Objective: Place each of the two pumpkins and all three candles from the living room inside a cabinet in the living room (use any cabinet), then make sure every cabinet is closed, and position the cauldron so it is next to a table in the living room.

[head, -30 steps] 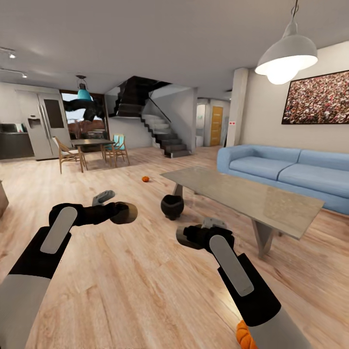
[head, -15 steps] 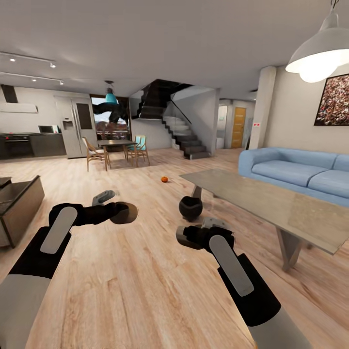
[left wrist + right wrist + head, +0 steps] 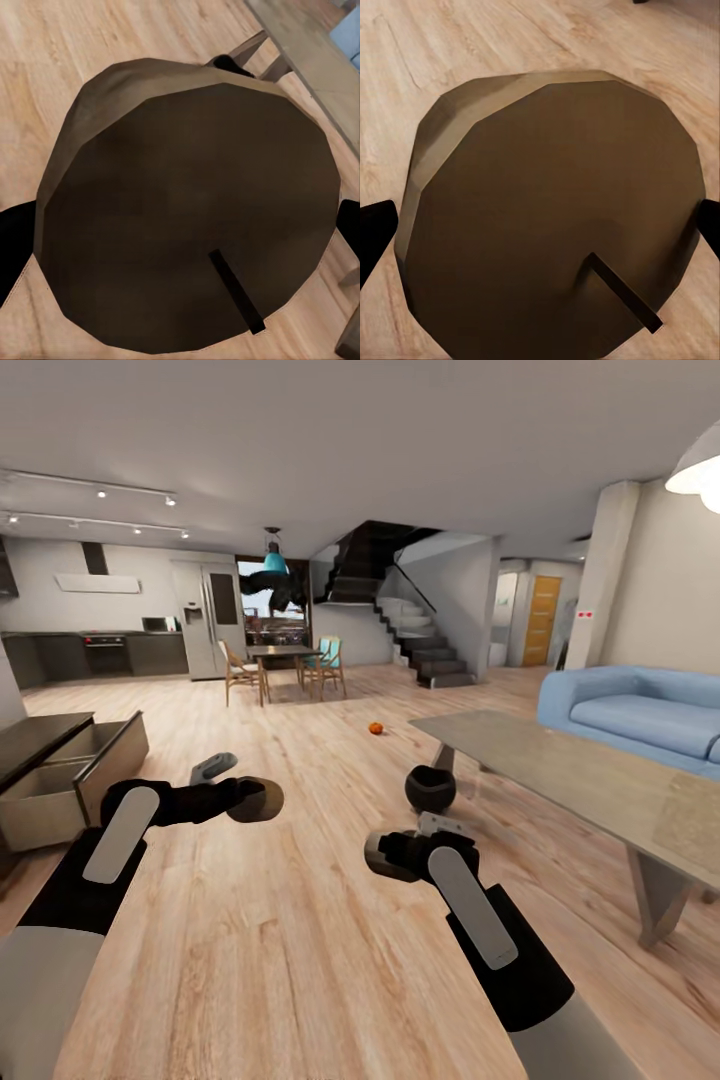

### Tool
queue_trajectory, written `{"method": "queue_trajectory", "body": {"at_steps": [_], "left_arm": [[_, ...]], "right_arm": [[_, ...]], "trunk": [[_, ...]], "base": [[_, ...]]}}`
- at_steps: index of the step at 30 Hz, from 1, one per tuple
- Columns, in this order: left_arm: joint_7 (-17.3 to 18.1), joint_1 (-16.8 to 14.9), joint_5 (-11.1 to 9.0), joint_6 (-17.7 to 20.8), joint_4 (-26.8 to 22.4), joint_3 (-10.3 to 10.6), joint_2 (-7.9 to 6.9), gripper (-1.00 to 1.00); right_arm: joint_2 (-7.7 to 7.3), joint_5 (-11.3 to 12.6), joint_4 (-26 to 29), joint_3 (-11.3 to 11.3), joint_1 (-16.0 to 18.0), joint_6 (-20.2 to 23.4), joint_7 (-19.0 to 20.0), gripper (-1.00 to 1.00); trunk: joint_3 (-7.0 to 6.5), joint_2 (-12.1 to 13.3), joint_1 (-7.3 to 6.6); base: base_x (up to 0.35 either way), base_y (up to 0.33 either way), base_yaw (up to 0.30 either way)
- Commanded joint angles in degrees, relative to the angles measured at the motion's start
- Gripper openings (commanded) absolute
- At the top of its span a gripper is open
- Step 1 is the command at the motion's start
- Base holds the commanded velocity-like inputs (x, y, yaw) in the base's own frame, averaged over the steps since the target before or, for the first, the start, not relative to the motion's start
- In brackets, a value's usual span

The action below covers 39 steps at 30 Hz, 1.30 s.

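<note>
My left gripper [image 3: 247, 796] is shut on a brownish candle [image 3: 260, 801], held out over the wood floor. In the left wrist view that candle [image 3: 187, 202], with its dark wick, sits between black fingertips [image 3: 13, 244]. My right gripper [image 3: 392, 854] is shut on a second candle [image 3: 380, 856], seen close in the right wrist view [image 3: 555, 210]. A black cauldron [image 3: 430, 788] stands on the floor beside the table [image 3: 590, 780]. One orange pumpkin [image 3: 376, 728] lies on the floor farther back. The dark cabinet [image 3: 40, 735] at the left has a front pulled open [image 3: 105, 760].
A blue sofa [image 3: 640, 715] stands behind the table at the right. Dining table and chairs [image 3: 285, 665], stairs [image 3: 425, 645] and a kitchen [image 3: 110, 650] fill the far end. Bare wood floor [image 3: 270, 920] lies between me and the cabinet.
The camera has turned left, so table, cauldron and pumpkin slid right and the open cabinet came into view. Both arms keep the same pose, still holding their candles.
</note>
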<state>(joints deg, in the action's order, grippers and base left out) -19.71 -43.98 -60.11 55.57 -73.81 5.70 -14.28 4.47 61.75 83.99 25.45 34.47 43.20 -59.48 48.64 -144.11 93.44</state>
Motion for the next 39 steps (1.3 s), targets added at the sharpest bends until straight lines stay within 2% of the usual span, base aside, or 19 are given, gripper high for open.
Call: {"method": "queue_trajectory", "body": {"at_steps": [1, 14, 25, 39], "left_arm": [[-0.59, -0.06, -0.79, -0.03, -0.04, 0.00, -0.04, -1.00], [-0.59, -0.06, -0.79, -0.03, 0.11, -0.16, -0.04, -1.00], [-0.59, -0.06, -0.88, -0.03, 0.16, -0.24, -0.04, -1.00], [-0.59, -0.06, -0.79, -0.10, 0.16, -0.25, -0.04, -1.00]], "right_arm": [[0.01, 0.37, 0.06, 0.03, 0.07, 0.22, -0.64, -1.00], [0.01, 0.37, 0.04, 0.06, 0.09, 0.23, -0.64, -1.00], [-0.03, 0.33, 0.10, 0.13, 0.07, 0.24, -0.64, -1.00], [-0.16, 0.38, 0.06, 0.10, 0.07, 0.15, -0.64, -1.00]], "trunk": [[0.13, -0.04, -0.01], [0.94, -0.04, -0.01], [1.62, -0.04, -0.01], [1.71, -0.04, -0.01]], "base": [[0.097, 0.000, 0.235], [0.289, 0.002, 0.227], [0.286, 0.171, 0.211], [0.322, 0.079, 0.020]]}}
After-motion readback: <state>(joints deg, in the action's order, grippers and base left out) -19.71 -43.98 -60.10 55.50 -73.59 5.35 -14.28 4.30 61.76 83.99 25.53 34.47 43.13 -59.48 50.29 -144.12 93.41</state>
